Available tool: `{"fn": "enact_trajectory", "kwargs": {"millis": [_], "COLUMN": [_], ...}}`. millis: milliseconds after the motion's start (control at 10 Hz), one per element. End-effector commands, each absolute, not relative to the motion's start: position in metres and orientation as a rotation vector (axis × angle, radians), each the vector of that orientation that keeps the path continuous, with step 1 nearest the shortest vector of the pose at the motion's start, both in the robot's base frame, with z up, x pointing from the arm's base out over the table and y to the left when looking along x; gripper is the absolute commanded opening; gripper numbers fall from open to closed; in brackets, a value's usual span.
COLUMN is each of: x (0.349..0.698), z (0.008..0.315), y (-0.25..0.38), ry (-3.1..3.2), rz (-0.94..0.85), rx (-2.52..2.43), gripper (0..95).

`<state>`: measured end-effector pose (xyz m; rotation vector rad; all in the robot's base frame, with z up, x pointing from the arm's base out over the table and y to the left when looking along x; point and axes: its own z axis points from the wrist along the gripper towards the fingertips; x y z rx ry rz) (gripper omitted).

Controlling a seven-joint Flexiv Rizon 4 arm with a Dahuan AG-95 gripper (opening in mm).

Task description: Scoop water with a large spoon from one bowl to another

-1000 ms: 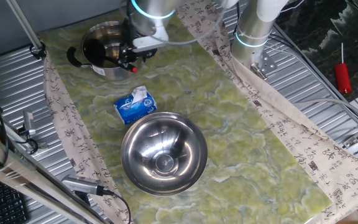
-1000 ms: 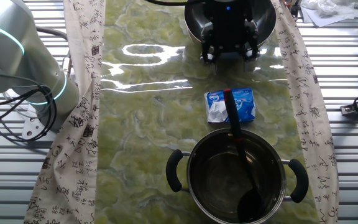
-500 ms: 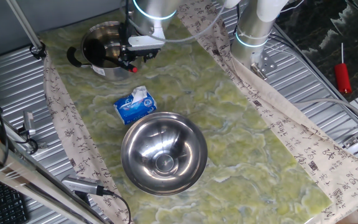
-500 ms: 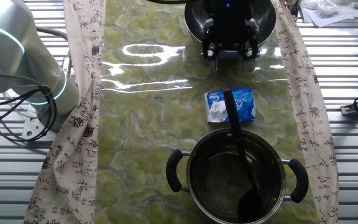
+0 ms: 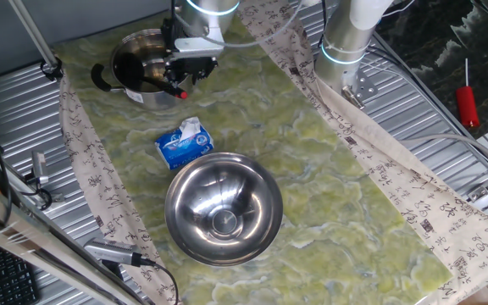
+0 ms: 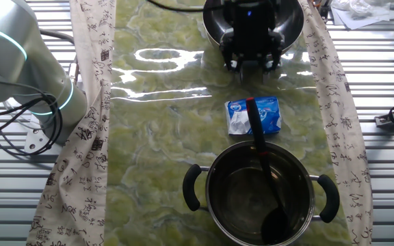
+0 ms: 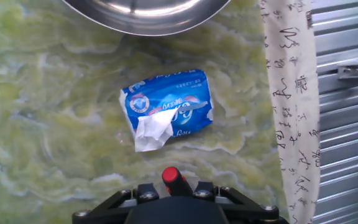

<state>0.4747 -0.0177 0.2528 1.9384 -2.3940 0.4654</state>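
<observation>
Hand (image 5: 179,78) shifted potward, slim red-tipped large spoon (image 6: 260,152)

Work surface: green marbled mat (image 5: 337,169), glossy, overhead light reflected as bright streaks. Beige calligraphy-print cloth strips (image 6: 91,102) along both long sides. Ribbed metal tabletop (image 5: 447,110) beneath. Red-handled screwdriver (image 5: 467,100) on dark marbled surface at right. Black keyboard (image 5: 2,275) at lower-left corner. Cables on ribbed metal near left edge.
</observation>
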Motion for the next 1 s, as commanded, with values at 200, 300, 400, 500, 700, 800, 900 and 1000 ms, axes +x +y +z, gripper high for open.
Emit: {"fn": "enact_trajectory", "kwargs": {"millis": [200,300,400,500,700,800,900,1000], "x": [0.4801,0.4819,0.482,0.4825,0.4834,0.4838,0.4854,0.4863], "z": [0.2568,0.2585,0.2584,0.2578,0.255,0.254,0.2519,0.2507], "y": [-0.0155,-0.015,-0.015,-0.0155,-0.0178,-0.0187,-0.0204,-0.0214], "ry": [-2.599,-2.625,-2.643,-2.649,-2.673,-2.694,-2.756,-2.792], "rz": [0.577,0.59,0.614,0.632,0.678,0.681,0.675,0.695], "rx": [1.751,1.727,1.698,1.68,1.591,1.562,1.484,1.407], "gripper": [38.0,38.0,38.0,38.0,19.0,19.0,19.0,19.0]}}
